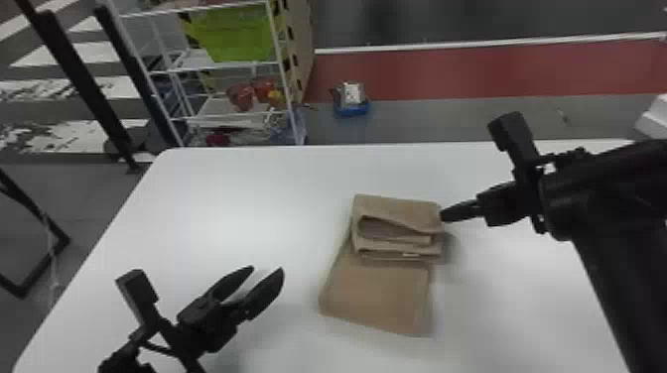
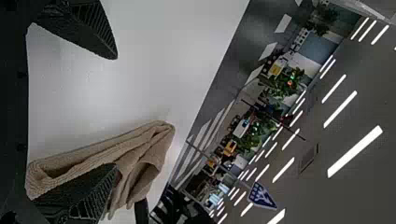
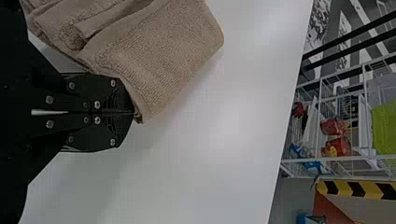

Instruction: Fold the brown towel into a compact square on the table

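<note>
The left tool (image 1: 268, 269) is spread and empty above the table (image 1: 233, 198). Right of it, just short of the right tool, lies the towel (image 1: 374, 297), layered at the far end, single panel nearer. The right tool (image 1: 442, 215) is clenched at its edge; I cannot tell if cloth is caught. Likely mid-fold; next calls for bringing stack and panel together, squarely.

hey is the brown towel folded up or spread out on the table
Partly folded: the brown towel has loose layers bunched on its far part, while its near part lies flat beyond them, so no compact square yet.
</note>
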Available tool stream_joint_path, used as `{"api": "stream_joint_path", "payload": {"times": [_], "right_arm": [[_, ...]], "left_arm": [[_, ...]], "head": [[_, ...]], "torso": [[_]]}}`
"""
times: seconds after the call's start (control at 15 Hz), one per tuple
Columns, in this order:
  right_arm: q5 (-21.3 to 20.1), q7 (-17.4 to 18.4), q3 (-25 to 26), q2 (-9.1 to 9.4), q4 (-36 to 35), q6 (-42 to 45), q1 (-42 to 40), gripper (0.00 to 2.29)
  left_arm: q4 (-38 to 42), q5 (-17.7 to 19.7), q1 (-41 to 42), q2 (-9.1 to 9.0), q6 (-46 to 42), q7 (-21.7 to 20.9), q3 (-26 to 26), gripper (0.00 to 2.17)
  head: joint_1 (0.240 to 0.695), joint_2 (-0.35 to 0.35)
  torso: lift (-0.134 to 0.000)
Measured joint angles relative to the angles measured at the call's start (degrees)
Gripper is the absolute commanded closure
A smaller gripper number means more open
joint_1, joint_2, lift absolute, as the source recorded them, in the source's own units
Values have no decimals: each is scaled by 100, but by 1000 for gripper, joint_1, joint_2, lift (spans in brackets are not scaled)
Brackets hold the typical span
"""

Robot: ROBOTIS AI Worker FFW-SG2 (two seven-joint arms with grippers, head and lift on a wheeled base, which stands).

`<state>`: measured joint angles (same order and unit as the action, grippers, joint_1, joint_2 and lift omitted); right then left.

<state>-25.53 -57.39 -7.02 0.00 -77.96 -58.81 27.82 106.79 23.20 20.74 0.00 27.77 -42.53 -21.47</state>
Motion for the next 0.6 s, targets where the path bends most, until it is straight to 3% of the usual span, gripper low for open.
{"api": "stream_joint_path", "payload": {"times": [0.2,0.47,0.6], "right_arm": [[273,23,-34,0,66,622,-1,1865],[330,74,-251,0,269,939,83,1841],[235,-67,-312,0,232,965,36,1467]], "left_arm": [[-1,0,0,0,1,0,-2,63],[-15,0,-8,0,-3,0,-7,63],[-18,1,-9,0,-2,-8,-29,63]], "head": [[695,181],[695,200],[695,205]], "torso": [[-134],[-134],[-134]]}}
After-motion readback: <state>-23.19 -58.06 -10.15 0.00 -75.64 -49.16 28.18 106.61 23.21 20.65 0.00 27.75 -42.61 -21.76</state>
